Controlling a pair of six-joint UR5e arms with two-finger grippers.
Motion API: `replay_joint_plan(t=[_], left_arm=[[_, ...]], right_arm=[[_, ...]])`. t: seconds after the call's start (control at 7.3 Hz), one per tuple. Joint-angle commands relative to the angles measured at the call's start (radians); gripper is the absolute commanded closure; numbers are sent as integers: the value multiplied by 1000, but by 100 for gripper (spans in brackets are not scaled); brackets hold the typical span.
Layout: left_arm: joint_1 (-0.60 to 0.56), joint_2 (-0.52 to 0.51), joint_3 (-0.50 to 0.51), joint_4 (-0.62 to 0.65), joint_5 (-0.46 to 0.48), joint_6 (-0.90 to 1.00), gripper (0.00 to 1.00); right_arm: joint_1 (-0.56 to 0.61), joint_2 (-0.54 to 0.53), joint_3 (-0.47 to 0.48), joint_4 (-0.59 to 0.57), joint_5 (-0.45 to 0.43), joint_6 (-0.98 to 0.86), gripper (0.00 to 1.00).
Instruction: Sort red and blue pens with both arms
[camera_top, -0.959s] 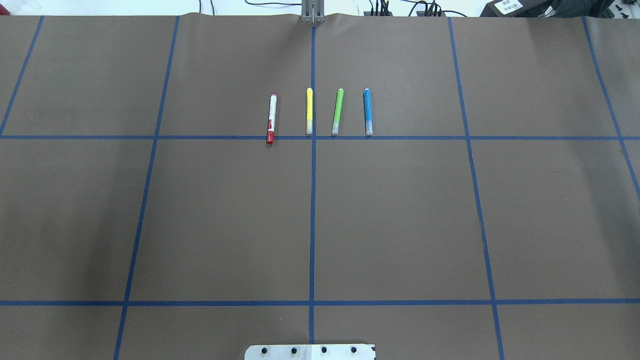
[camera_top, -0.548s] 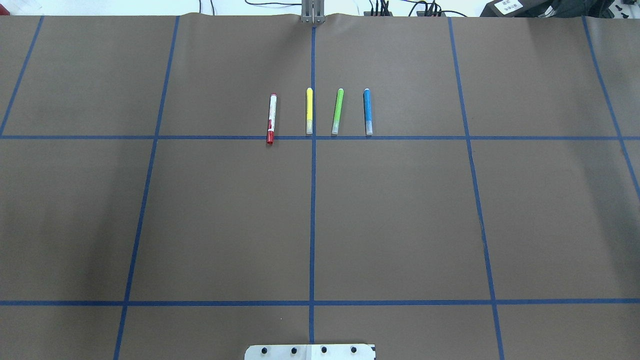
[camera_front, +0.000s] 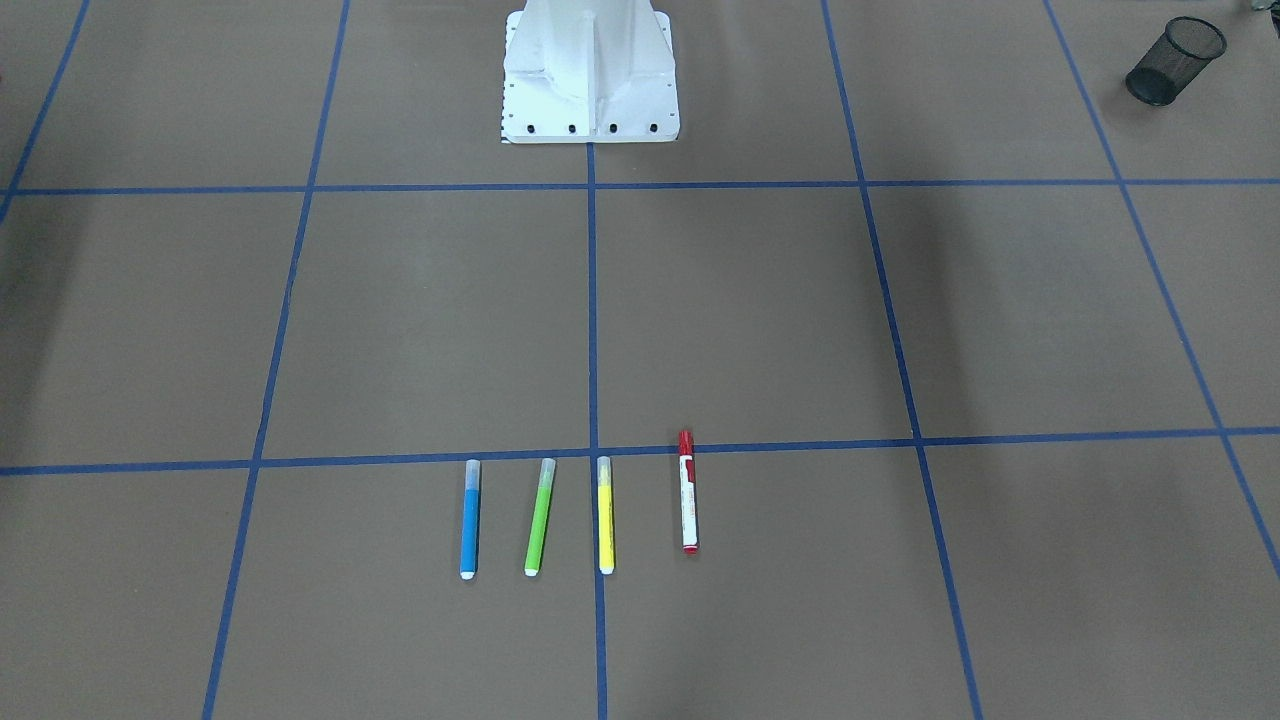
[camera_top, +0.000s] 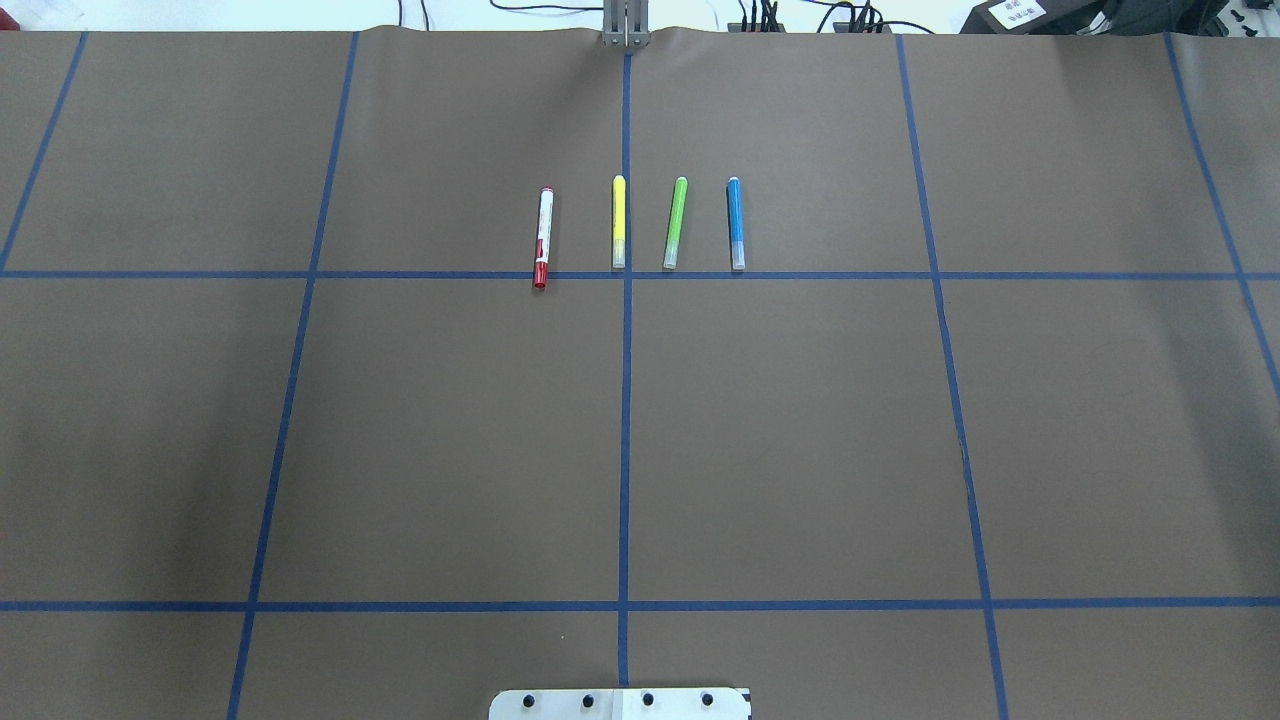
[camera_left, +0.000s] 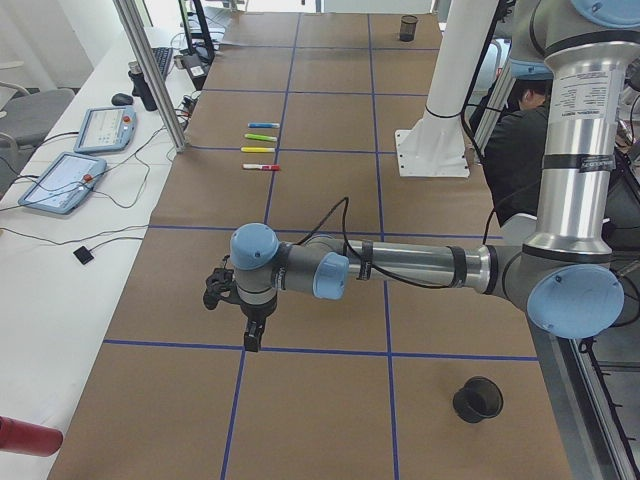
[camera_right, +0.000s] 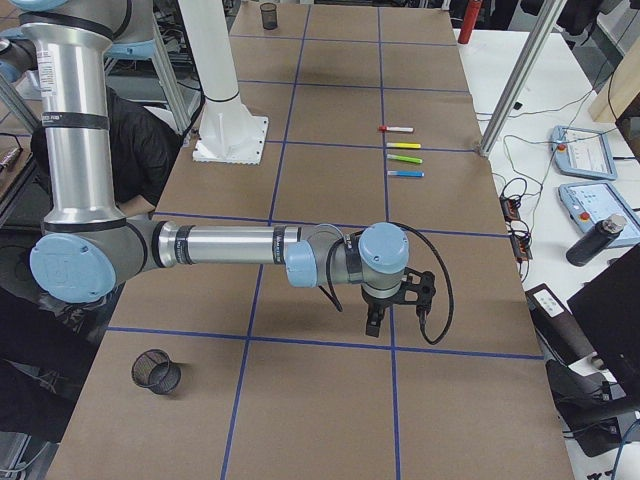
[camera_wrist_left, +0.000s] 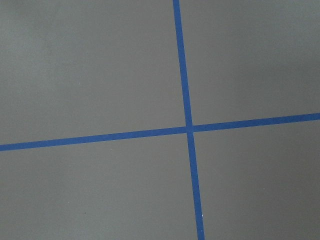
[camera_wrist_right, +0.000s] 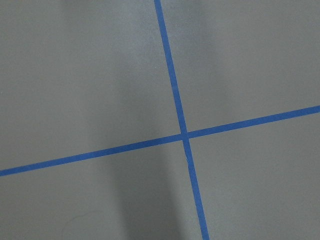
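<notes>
1. The red pen (camera_top: 543, 238), white-barrelled with a red cap, is lying flat on the brown-papered table (camera_top: 800, 450). It is sitting at the robot's left end of a row of four markers on the far half of the table.
2. Its red cap is pointing toward the robot and is lying across a blue tape line (camera_top: 400, 275).
3. The blue pen (camera_top: 735, 223) is lying at the right end of the same row, its pale cap toward the robot and stopping just short of that line.
4. Between the two pens, a yellow marker (camera_top: 618, 222) and a lime-green marker (camera_top: 675, 223) are lying roughly parallel to them. The four are apart from one another, and the yellow one is sitting just left of the centre tape line.
5. The left arm (camera_left: 400, 268) is reaching out well above the table's left part, well away from the row of markers.
6. The left gripper (camera_left: 252, 342) is pointing down near a crossing of tape lines. It is showing only in the side view, so I cannot tell whether its fingers are spread or pressed together.
7. The right arm (camera_right: 230, 245) is stretching out in the same way over the right part of the table.
8. The right gripper (camera_right: 372, 322) is also pointing down, and its state cannot be judged either.
9. Each wrist camera is looking down on bare paper and a tape crossing.
10. A black mesh cup (camera_left: 477, 399) is standing on the near left part of the table, and another mesh cup (camera_right: 156, 372) is standing on the near right part.
11. A person (camera_left: 515, 130) in dark clothing is sitting behind the white robot base (camera_left: 440, 110).
</notes>
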Motion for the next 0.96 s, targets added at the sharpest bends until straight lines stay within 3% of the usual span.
replay_joint_plan(t=[0.0, 0.41, 0.82], left_arm=[[1, -2, -10, -3, -8, -1, 0], [4, -8, -9, -9, 1, -7, 0], [25, -117, 13, 43, -5, -8, 0]], right_arm=[[0, 0, 3, 0, 5, 2, 0], [-37, 15, 2, -1, -4, 11, 0], [-69, 72, -5, -11, -7, 12, 0]])
